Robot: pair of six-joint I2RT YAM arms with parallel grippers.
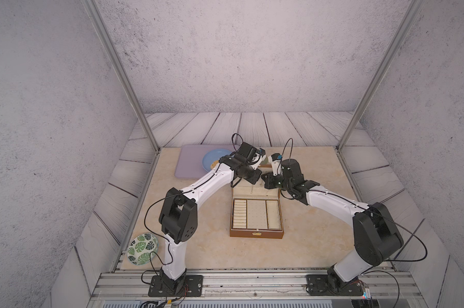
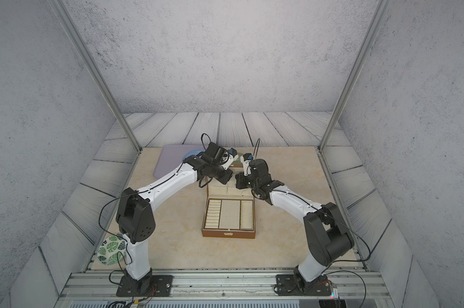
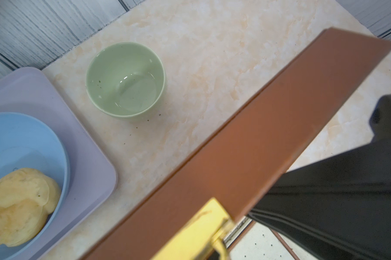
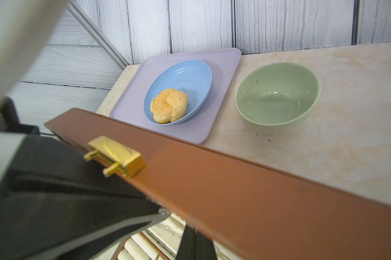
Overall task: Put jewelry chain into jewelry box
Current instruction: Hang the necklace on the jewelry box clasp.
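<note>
Jewelry chain (image 1: 252, 188) is made out in both top views only as a short thin line with a small bead at its lower end. It is set against the cream lining of the raised lid, at the middle of the frame. Whether it hangs from a hook in the lid or from closed jaws cannot be told.

At the lower left of a top view, a leaf-patterned bowl (image 1: 142, 249) is seen at the edge of the worktop (image 1: 199, 240). Further up, a lilac tray (image 1: 188, 162) carries a blue plate (image 1: 207, 157) with a bun (image 4: 168, 105) on it. A green bowl (image 3: 124, 78) stands empty just beside the tray, behind the box.

The left gripper (image 1: 254, 180) is held at the lid's top edge, just above the chain, with its jaws closed. A grip on the chain cannot be confirmed. The jewelry box (image 1: 241, 234) stands open at the centre, with its lid (image 3: 268, 135) upright and a gold clasp (image 4: 115, 153) on the lid's upper edge. Its compartments appear empty. To the right, the right gripper (image 1: 267, 184) is held near the same edge, jaws likewise closed, and nothing is seen between them.

The task is judged partly done: the box is open and the chain is at the lid. By this reading, three things are left. The chain is to be settled on a hook or in a compartment, released if it is held, and both arms cleared.
</note>
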